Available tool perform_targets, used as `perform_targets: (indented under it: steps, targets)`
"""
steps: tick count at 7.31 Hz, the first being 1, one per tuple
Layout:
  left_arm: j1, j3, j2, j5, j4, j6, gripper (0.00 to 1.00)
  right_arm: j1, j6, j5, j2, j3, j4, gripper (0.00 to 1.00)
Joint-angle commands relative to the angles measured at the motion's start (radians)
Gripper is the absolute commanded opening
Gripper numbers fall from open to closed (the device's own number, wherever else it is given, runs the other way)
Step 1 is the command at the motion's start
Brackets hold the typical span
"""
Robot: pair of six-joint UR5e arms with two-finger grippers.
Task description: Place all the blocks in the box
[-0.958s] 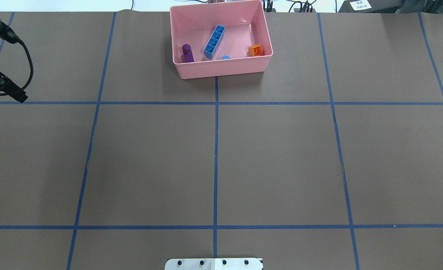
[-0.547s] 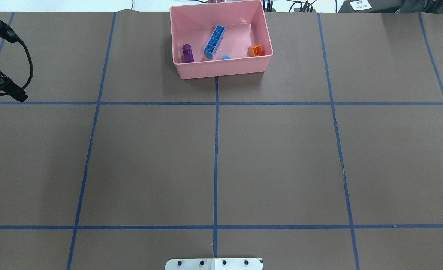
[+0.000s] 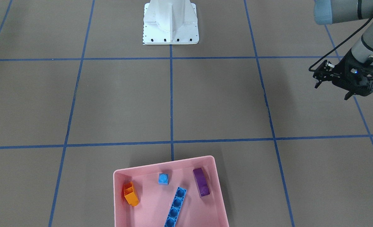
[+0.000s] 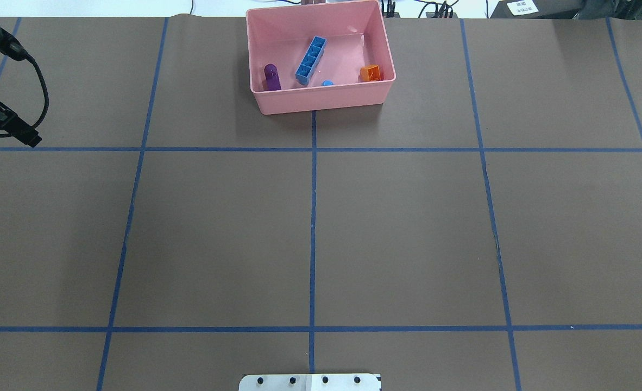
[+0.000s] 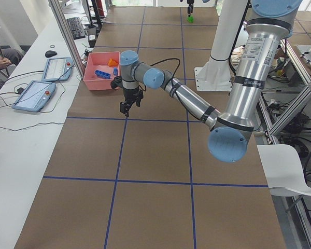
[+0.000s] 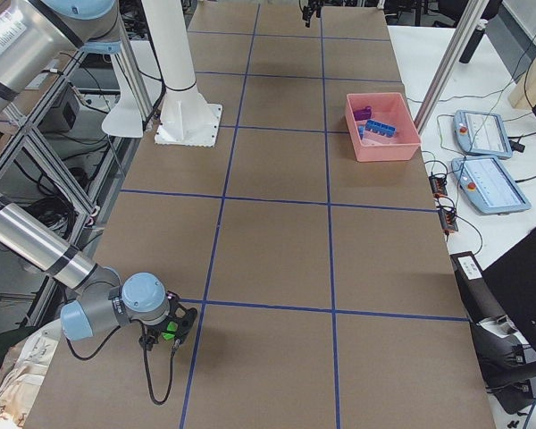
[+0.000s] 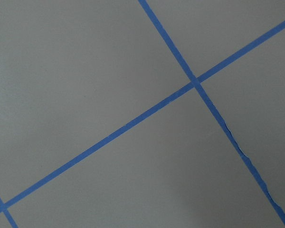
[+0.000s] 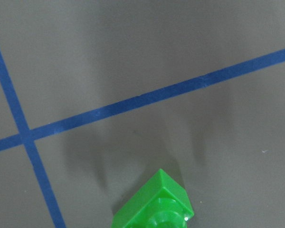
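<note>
While low, right claw (image 6: 173, 334) at block (image 6: 169, 331)

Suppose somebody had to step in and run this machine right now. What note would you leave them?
Left gripper: open, empty, off to the side.
Right gripper: down at the green brick; open.
Done: orange brick, small blue brick, purple brick and long blue brick lie in the pink tray.
To do: the green brick goes into the pink tray.
</note>
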Motion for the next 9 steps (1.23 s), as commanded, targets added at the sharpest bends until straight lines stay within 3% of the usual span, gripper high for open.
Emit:
perform_targets:
  steps: [1, 3, 5, 6, 7, 8, 9]
  targets:
    - [0.0, 0.0, -0.004, 0.001, 0.0, 0.0, 1.0, -0.026, -0.004, 0.0, 0.008, -0.01, 0.0, 0.88]
    - [0.0, 0.0, -0.005, -0.001, 0.0, 0.0, 1.0, -0.066, -0.001, -0.002, 0.025, -0.013, 0.0, 0.85]
    - [0.0, 0.001, -0.007, -0.001, 0.001, 0.0, 1.0, -0.088, -0.003, -0.003, 0.026, -0.024, 0.0, 0.72]
    - [0.0, 0.001, -0.008, -0.001, 0.001, 0.0, 1.0, -0.094, 0.0, -0.003, 0.026, -0.028, 0.0, 0.53]
    - [0.0, 0.001, -0.007, 0.001, 0.001, 0.0, 1.0, -0.098, -0.009, -0.005, 0.026, -0.033, 0.0, 0.18]
    - [0.0, 0.001, -0.007, 0.001, 0.001, 0.0, 1.0, -0.111, -0.015, -0.014, 0.025, -0.036, 0.008, 0.0]
    - [0.0, 0.001, -0.007, 0.001, 0.001, 0.0, 1.0, -0.126, -0.033, -0.035, 0.025, -0.036, 0.009, 0.0]
